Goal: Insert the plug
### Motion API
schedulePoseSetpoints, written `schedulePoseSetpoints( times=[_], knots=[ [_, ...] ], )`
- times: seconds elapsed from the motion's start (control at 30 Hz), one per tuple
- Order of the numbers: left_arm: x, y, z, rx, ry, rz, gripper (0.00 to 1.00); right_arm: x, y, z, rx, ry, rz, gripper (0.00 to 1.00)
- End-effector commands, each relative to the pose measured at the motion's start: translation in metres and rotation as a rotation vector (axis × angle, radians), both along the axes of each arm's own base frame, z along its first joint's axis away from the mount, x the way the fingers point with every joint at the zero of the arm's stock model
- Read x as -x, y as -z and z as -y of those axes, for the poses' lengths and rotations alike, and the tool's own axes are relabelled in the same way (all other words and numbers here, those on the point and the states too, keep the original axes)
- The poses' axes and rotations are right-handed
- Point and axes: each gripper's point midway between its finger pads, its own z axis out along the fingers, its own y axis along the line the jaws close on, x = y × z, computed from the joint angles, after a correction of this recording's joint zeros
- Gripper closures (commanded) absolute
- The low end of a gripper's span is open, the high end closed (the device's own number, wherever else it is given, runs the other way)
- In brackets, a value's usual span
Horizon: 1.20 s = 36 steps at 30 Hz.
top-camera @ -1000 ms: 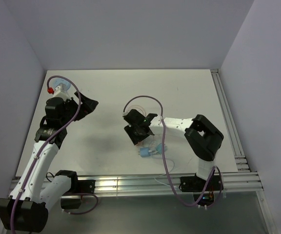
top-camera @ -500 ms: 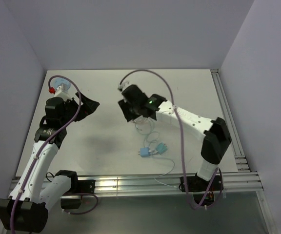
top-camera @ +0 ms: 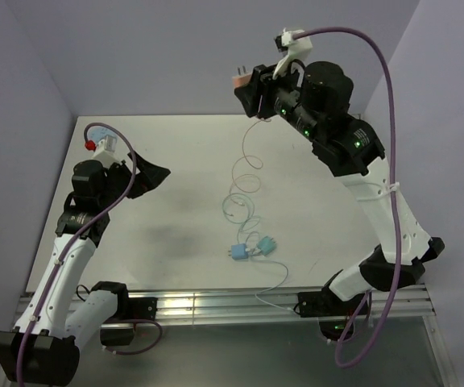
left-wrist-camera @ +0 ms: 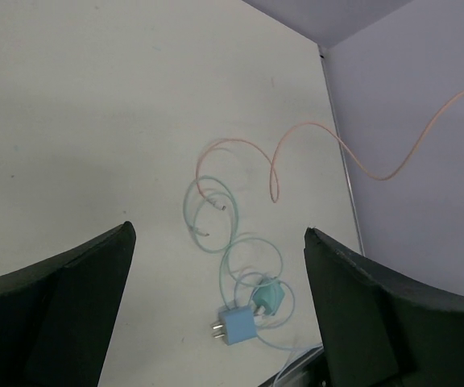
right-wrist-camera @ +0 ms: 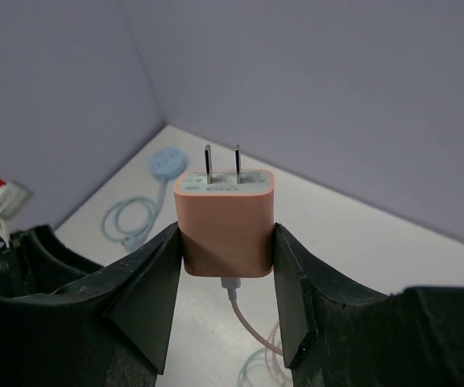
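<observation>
The right arm's fingers are clamped on a pink two-pronged charger plug, one finger pressed to each side of its body and the two metal prongs pointing up. In the top external view that plug sits high in the upper middle of the frame, well above the white table. A thin pink cable leaves the plug's underside, hangs down in open curves and ends in loops on the table. Near the table's bottom edge, a blue plug block with its prongs pointing left lies just beside a teal plug block, and a pale green cable curls in rings around and above them. The left arm's fingers are spread wide apart with nothing between them, at the left side of the table, well apart from the cables. In the right wrist view a round light-blue disc with a coiled light-blue lead lies in the far left corner of the table.
</observation>
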Motion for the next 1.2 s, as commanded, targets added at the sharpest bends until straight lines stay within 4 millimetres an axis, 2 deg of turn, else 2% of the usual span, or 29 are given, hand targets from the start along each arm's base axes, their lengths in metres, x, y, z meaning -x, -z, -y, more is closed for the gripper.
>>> schedulePoseSetpoints(
  times=[0.0, 0.1, 0.13, 0.17, 0.2, 0.23, 0.27, 0.3, 0.33, 0.37, 0.4, 0.43, 0.47, 0.5, 0.53, 0.57, 0.6, 0.73, 0.77, 0.9, 1.03, 1.17],
  knots=[
    [0.004, -0.044, 0.021, 0.056, 0.140, 0.151, 0.09, 0.001, -0.066, 0.015, -0.076, 0.037, 0.203, 1.00],
    [0.012, -0.062, 0.038, 0.095, 0.263, 0.183, 0.08, 0.001, -0.093, 0.014, -0.119, 0.027, 0.293, 1.00],
    [0.015, -0.070, 0.043, 0.111, 0.294, 0.199, 0.08, 0.006, -0.109, 0.017, -0.143, 0.021, 0.320, 1.00],
    [0.024, -0.076, 0.050, 0.132, 0.363, 0.214, 0.08, 0.006, -0.112, 0.014, -0.151, 0.009, 0.316, 1.00],
    [0.028, -0.087, 0.053, 0.144, 0.394, 0.264, 0.08, -0.002, -0.098, 0.004, -0.119, -0.016, 0.269, 1.00],
    [0.033, -0.096, 0.057, 0.175, 0.421, 0.291, 0.08, 0.003, -0.104, 0.002, -0.128, -0.037, 0.274, 1.00],
    [0.040, -0.104, 0.060, 0.192, 0.457, 0.319, 0.08, 0.000, -0.096, -0.001, -0.121, -0.040, 0.249, 1.00],
    [0.049, -0.117, 0.064, 0.203, 0.509, 0.374, 0.07, 0.006, -0.092, -0.007, -0.116, -0.086, 0.241, 1.00],
    [0.053, -0.125, 0.066, 0.224, 0.528, 0.381, 0.07, 0.006, -0.070, -0.020, -0.082, -0.149, 0.200, 1.00],
    [0.054, -0.129, 0.067, 0.230, 0.540, 0.386, 0.07, 0.010, -0.061, -0.025, -0.054, -0.191, 0.201, 1.00],
    [0.056, -0.133, 0.068, 0.233, 0.551, 0.388, 0.07, 0.021, -0.061, -0.024, -0.045, -0.232, 0.224, 1.00],
    [0.058, -0.142, 0.069, 0.241, 0.555, 0.385, 0.07, 0.029, -0.031, -0.040, 0.004, -0.335, 0.184, 1.00],
    [0.056, -0.144, 0.070, 0.249, 0.561, 0.371, 0.07, 0.043, -0.030, -0.036, 0.039, -0.383, 0.231, 1.00],
    [0.057, -0.148, 0.070, 0.256, 0.567, 0.363, 0.08, 0.049, -0.018, -0.038, 0.066, -0.421, 0.228, 1.00],
    [0.057, -0.152, 0.071, 0.265, 0.565, 0.338, 0.09, 0.054, 0.009, -0.044, 0.113, -0.482, 0.204, 1.00],
    [0.058, -0.154, 0.070, 0.270, 0.559, 0.329, 0.09, 0.062, 0.014, -0.040, 0.128, -0.501, 0.210, 1.00],
    [0.057, -0.157, 0.070, 0.271, 0.546, 0.323, 0.09, 0.065, 0.034, -0.042, 0.156, -0.530, 0.180, 1.00],
    [0.052, -0.148, 0.070, 0.273, 0.530, 0.260, 0.08, 0.078, 0.074, -0.044, 0.254, -0.623, 0.114, 1.00],
    [0.052, -0.143, 0.071, 0.278, 0.535, 0.225, 0.08, 0.084, 0.091, -0.047, 0.282, -0.664, 0.060, 1.00],
    [0.051, -0.128, 0.081, 0.278, 0.586, 0.156, 0.04, 0.089, 0.126, -0.058, 0.356, -0.701, -0.017, 1.00],
    [0.055, -0.107, 0.105, 0.266, 0.653, 0.064, 0.03, 0.097, 0.143, -0.070, 0.371, -0.753, -0.037, 1.00],
    [0.061, -0.106, 0.117, 0.296, 0.683, 0.063, 0.03, 0.103, 0.152, -0.074, 0.382, -0.788, -0.058, 1.00]
  ],
)
